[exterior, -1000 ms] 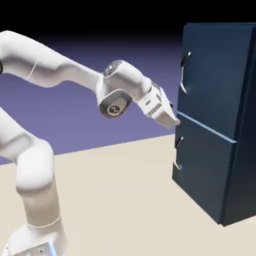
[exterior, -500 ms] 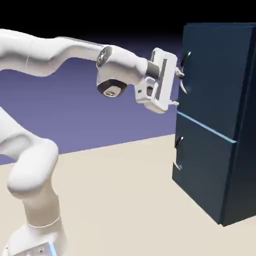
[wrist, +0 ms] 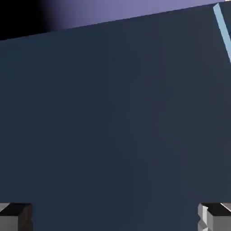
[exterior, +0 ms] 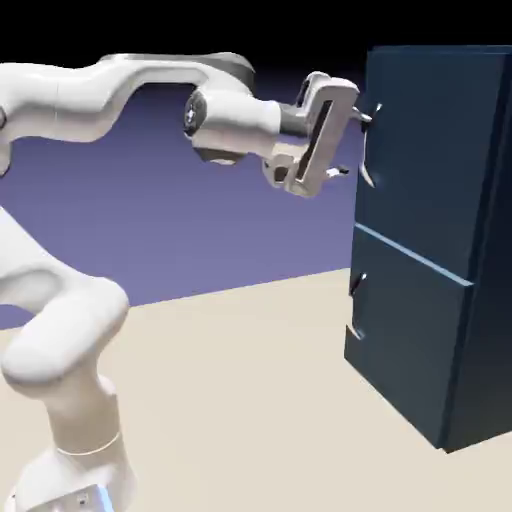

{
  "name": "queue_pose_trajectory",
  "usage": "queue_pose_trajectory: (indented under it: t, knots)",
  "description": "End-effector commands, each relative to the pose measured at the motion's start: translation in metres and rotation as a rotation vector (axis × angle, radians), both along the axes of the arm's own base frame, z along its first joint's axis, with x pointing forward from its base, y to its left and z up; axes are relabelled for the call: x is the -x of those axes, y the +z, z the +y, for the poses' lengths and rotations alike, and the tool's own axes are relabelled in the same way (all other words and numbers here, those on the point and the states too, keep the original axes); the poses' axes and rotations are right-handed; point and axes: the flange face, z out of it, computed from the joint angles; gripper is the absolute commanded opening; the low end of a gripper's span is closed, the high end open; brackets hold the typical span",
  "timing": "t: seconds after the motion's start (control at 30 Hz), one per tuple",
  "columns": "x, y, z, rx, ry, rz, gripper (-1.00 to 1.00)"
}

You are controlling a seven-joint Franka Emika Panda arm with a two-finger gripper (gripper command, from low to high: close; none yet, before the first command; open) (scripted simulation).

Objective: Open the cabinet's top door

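The hand [exterior: 351, 144], wide open, has been lifted near the top door [exterior: 430, 155]'s handle [exterior: 364, 155] at three o'clock, so pulling might soon be tried.

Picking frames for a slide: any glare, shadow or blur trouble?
Exterior view: the arm is brightly lit, its upper surfaces nearly white; the cabinet is dark but readable. Hand view: the door is dim and nearly featureless; no obvious blur in either.

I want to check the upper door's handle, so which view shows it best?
The exterior view: the top door's handle shows there as a curved silver bar, partly behind the jaws' upper finger. The hand view shows no handle, only dark blue panel between the open jaws.
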Motion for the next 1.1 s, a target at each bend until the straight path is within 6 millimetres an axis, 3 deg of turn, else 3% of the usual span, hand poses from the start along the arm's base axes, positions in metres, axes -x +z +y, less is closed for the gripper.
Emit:
queue_pose_trajectory:
  t: [0.0, 0.37, 0.77, 0.83, 1.03, 1.07]
  knots:
    - [-0.001, 0.000, 0.004, -0.045, -0.009, -0.014, 0.00]
    - [-0.020, -0.014, 0.051, -0.548, -0.074, -0.148, 0.00]
    - [-0.055, -0.051, 0.113, -1.113, -0.108, -0.238, 0.00]
    - [-0.058, -0.054, 0.116, -1.146, -0.110, -0.241, 0.00]
    - [-0.107, -0.054, 0.114, -1.146, -0.110, -0.241, 0.00]
    - [-0.107, -0.054, 0.114, -1.146, -0.110, -0.241, -1.00]
